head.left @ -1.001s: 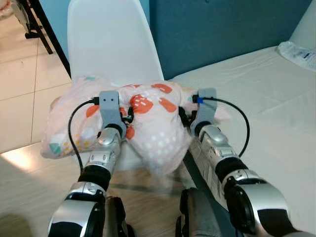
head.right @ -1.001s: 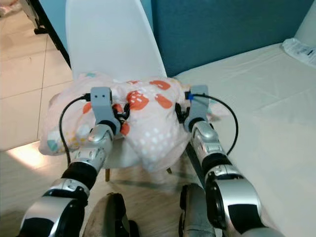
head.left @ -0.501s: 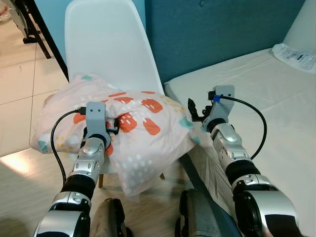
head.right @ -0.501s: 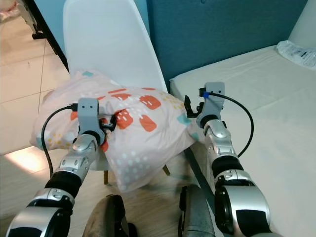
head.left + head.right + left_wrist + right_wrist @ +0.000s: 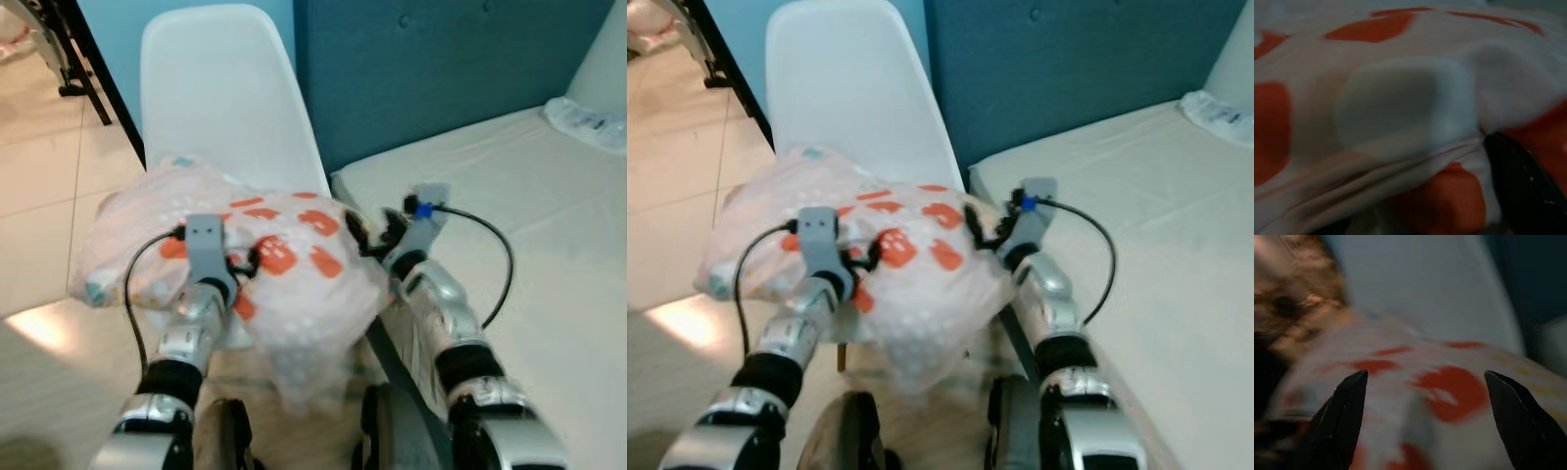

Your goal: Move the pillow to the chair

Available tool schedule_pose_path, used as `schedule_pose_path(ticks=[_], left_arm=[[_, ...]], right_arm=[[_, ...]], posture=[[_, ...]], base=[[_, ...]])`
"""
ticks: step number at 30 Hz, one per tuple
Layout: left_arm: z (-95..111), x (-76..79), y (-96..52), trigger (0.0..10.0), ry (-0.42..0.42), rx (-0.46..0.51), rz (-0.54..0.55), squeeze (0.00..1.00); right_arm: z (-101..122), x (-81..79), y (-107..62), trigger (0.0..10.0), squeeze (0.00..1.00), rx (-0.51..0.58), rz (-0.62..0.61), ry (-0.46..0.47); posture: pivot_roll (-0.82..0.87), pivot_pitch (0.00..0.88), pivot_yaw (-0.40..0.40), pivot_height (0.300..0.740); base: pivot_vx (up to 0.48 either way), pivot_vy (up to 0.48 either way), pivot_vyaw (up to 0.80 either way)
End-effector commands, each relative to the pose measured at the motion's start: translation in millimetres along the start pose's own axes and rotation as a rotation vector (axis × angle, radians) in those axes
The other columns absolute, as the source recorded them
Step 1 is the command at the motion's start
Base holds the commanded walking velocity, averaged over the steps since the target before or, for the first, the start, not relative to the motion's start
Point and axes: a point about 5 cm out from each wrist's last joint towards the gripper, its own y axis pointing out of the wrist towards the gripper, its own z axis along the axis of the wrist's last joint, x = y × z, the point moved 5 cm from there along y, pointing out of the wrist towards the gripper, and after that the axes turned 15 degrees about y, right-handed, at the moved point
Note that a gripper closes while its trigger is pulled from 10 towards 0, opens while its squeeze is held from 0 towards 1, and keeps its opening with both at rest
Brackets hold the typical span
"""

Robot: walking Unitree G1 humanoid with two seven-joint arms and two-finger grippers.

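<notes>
— Where is the pillow point(image 5: 294, 264)?

— On the seat of the white chair point(image 5: 220, 93), slumped across it; it is soft and crumpled, pale pink cloth printed with orange-red blotches, small white dots and a few teal patches; one bulging corner droops over the front edge of the seat toward the floor point(image 5: 39, 196).

— And the chair itself?

— A smooth, moulded shell with a rounded back — hard and glossy beside the loose fabric; it stands against a dark teal padded headboard point(image 5: 441, 69), just beside a bed point(image 5: 549, 225) with a flat cream sheet.

— What is the left end effector point(image 5: 245, 264) doing?

— Pressed into the top of the pillow; the left wrist view shows folds of cloth bunched tight around one black finger point(image 5: 1520, 181), so it is clenched on the fabric.

— The right end effector point(image 5: 982, 227)?

— At the pillow's bed-side edge, near the corner of the mattress; in the right wrist view its two tapered black fingers point(image 5: 1342, 416) stand wide apart with the printed cloth beyond them — released, gripping nothing.

— Anything else?

— Pale tiled floor to the robot's left; a crinkled clear plastic bag point(image 5: 588, 122) far up the bed.
</notes>
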Motion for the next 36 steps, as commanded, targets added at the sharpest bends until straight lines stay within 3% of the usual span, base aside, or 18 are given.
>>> schedule_pose_path(ticks=[1,5,7,9,14,17,22,23,24,25,28,29,34,35,36], left_arm=[[-1.3,-12.0,-2.9,10.0,0.138,-0.008,-0.012,0.00],[-1.9,-27.4,-4.0,10.0,0.222,-0.029,0.006,0.00],[-1.5,-49.5,-6.5,10.0,0.339,-0.057,0.031,0.00],[-1.5,-62.3,-9.5,10.0,0.434,-0.078,0.041,0.00],[1.4,-66.2,-13.3,10.0,0.577,-0.081,0.017,0.00],[0.6,-66.6,-14.4,10.0,0.602,-0.091,-0.002,0.00],[-2.5,-67.0,-14.5,10.0,0.501,-0.105,-0.003,0.00],[-3.5,-61.5,-14.5,10.0,0.438,-0.102,-0.029,0.41],[-3.5,-61.5,-14.5,10.0,0.438,-0.102,-0.029,0.41],[-4.8,-47.2,-15.5,10.0,0.278,-0.095,-0.100,1.00],[-4.9,-43.8,-16.4,10.0,0.244,-0.098,-0.121,1.00],[-2.7,-44.4,-18.3,10.0,0.148,-0.114,-0.156,1.00],[3.8,-54.0,-19.2,10.0,0.043,-0.119,-0.169,1.00],[4.4,-58.1,-20.3,10.0,0.027,-0.130,-0.176,0.05],[4.4,-58.1,-20.3,10.0,0.027,-0.130,-0.176,0.05]], right_arm=[[11.4,-8.7,-3.0,10.0,0.00,0.026,0.051,0.027],[17.0,-9.4,-6.4,10.0,0.00,0.036,0.057,0.036],[19.0,-2.9,-10.0,10.0,0.00,0.030,0.024,0.026],[19.5,1.8,-12.3,10.0,0.00,0.025,-0.008,0.017],[16.2,5.5,-14.6,10.0,0.00,0.008,-0.058,0.021],[14.1,7.4,-16.0,10.0,0.00,-0.004,-0.074,0.018],[13.8,10.2,-17.3,10.0,0.00,-0.010,-0.090,0.015],[14.0,10.5,-17.5,10.0,0.00,-0.011,-0.093,0.016],[14.0,10.5,-17.5,10.0,0.00,-0.011,-0.093,0.016],[14.4,10.0,-17.8,10.0,0.00,-0.012,-0.095,0.020],[14.5,9.5,-17.9,10.0,0.00,-0.012,-0.096,0.021],[13.6,8.5,-18.5,10.0,0.00,-0.016,-0.097,0.025],[12.6,8.3,-19.0,10.0,0.00,-0.021,-0.099,0.026],[12.6,8.4,-19.0,10.0,0.00,-0.021,-0.100,0.027],[12.6,8.4,-19.0,10.0,0.00,-0.021,-0.100,0.027]], posture=[[-0.03,0.146,0.061,0.611],[-0.03,0.148,0.064,0.611],[-0.03,0.148,0.064,0.611],[-0.03,0.147,0.064,0.611],[-0.03,0.149,0.059,0.611],[-0.03,0.150,0.056,0.611],[-0.03,0.151,0.054,0.611],[-0.04,0.152,0.054,0.611],[-0.04,0.152,0.054,0.611],[-0.04,0.154,0.053,0.611],[-0.04,0.156,0.053,0.611],[-0.04,0.156,0.050,0.611],[-0.04,0.157,0.050,0.611],[-0.04,0.156,0.050,0.611],[-0.04,0.156,0.050,0.611]], base=[[0.000,0.000,0.00],[0.000,0.000,0.00],[0.000,0.000,0.00],[0.000,0.000,0.00],[0.000,0.000,0.00],[0.000,0.000,0.00],[0.000,0.000,0.00],[0.000,0.000,0.00],[0.000,0.000,0.00],[0.000,0.000,0.00],[0.000,0.000,0.00],[0.000,0.000,0.00],[0.000,0.000,0.00],[0.000,0.000,0.00],[0.000,0.000,0.00]])
